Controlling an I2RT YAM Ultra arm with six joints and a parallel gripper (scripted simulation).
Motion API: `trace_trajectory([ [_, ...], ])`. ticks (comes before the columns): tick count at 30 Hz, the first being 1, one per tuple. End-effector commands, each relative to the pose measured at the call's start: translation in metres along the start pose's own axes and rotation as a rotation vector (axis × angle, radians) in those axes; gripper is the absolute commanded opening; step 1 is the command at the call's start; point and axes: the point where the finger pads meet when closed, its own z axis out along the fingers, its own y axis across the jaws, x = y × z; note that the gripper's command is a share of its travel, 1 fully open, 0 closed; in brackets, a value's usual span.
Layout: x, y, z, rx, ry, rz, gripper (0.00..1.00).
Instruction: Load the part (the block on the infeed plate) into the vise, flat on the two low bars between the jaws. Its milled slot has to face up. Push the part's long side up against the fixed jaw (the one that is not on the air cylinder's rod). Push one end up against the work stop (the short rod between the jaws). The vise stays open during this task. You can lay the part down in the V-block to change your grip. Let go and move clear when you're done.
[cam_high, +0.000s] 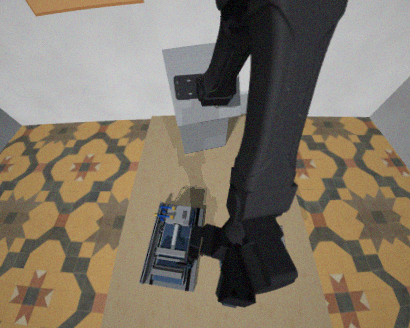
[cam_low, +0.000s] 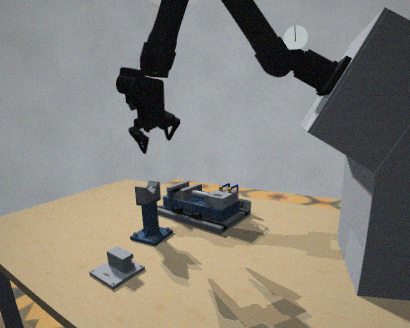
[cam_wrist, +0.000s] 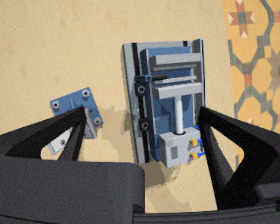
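Observation:
The part (cam_low: 120, 259) is a small grey block on the grey infeed plate (cam_low: 117, 273) near the table's front left corner in the exterior view. The blue and grey vise (cam_low: 205, 204) stands near the far edge of the table, with its jaws apart; it also shows in the top view (cam_high: 172, 245) and the wrist view (cam_wrist: 169, 106). The V-block (cam_low: 148, 192) sits on a blue post with a blue base beside the vise. My gripper (cam_low: 154, 132) is open and empty, high above the V-block and the vise, fingers pointing down.
A large grey pedestal (cam_low: 372, 165) carrying the arm's base stands at the table's right. The dark arm (cam_high: 270, 150) hides the infeed plate and the V-block in the top view. Patterned floor tiles lie around the table.

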Motion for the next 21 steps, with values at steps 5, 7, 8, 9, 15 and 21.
trace_trajectory([
  [5, -0.047, 0.057, -0.022, -0.265, -0.132, -0.134, 1.00],
  [7, -0.055, 0.066, -0.030, -0.312, -0.164, -0.164, 1.00],
  [8, -0.059, 0.071, -0.035, -0.335, -0.180, -0.178, 1.00],
  [9, -0.063, 0.076, -0.039, -0.359, -0.198, -0.193, 1.00],
  [15, -0.038, 0.113, -0.038, -0.438, -0.148, -0.413, 1.00],
  [21, -0.018, 0.129, -0.038, -0.434, -0.104, -0.560, 1.00],
])
